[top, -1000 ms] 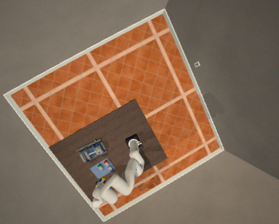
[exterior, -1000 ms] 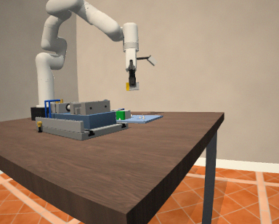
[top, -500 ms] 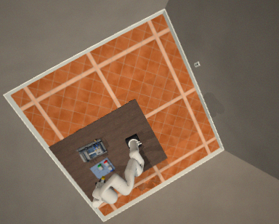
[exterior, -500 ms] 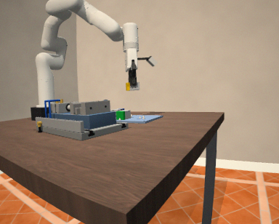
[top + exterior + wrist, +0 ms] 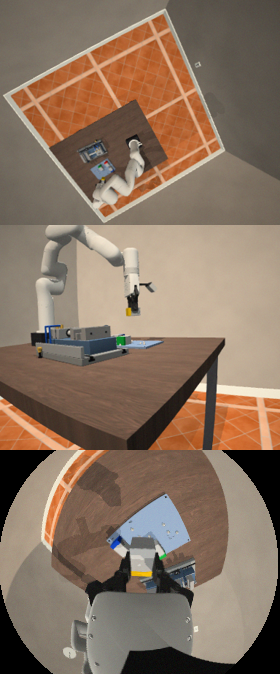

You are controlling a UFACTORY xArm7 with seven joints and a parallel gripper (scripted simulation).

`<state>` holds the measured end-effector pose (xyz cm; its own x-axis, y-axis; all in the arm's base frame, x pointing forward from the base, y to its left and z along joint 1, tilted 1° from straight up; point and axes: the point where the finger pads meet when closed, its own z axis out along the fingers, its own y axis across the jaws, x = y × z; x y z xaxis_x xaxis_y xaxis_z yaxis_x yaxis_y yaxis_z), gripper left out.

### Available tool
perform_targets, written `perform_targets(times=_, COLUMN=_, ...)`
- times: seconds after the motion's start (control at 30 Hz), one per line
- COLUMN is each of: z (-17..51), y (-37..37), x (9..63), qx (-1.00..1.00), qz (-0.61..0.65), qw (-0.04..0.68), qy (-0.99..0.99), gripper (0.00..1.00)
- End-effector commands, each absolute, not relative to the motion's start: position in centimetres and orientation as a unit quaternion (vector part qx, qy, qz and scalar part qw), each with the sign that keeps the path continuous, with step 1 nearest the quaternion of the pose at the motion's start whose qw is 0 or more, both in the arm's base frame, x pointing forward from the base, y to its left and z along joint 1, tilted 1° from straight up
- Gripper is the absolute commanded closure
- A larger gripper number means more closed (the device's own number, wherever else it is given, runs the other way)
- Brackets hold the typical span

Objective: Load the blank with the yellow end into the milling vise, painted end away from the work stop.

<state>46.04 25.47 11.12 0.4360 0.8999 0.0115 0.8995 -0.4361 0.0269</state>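
Observation:
The gripper (image 5: 133,307) (image 5: 142,564) is shut on the yellow-ended blank (image 5: 138,313) (image 5: 143,554). It holds the blank high above the table, near level, with its yellow end (image 5: 103,179) (image 5: 128,312) (image 5: 141,574) sticking out at one side. The milling vise (image 5: 93,150) (image 5: 95,333) (image 5: 186,575) stands away from the blank, partly hidden by a finger in the wrist view. Its work stop cannot be made out. The infeed plate (image 5: 95,172) (image 5: 151,344) (image 5: 162,512) lies beside the vise. It bears a green-ended blank (image 5: 100,168) (image 5: 121,340) (image 5: 163,555) and a red-ended blank (image 5: 106,163).
A blue-ended blank (image 5: 116,544) shows at the infeed plate's edge in the wrist view, partly hidden by the held blank. Blue hoses (image 5: 47,334) rise at the vise's far end. The vise stands on a raised grey plate (image 5: 103,356). Small pale bits lie on the infeed plate.

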Motion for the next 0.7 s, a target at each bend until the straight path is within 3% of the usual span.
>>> perform_targets(times=0.0, z=11.33, y=25.56, x=46.17, qx=0.821, qz=0.014, qw=0.009, qy=0.570, gripper=1.00)
perform_targets(times=0.67, z=11.33, y=25.56, x=46.17, qx=0.732, qz=0.013, qw=0.010, qy=0.681, gripper=1.00)
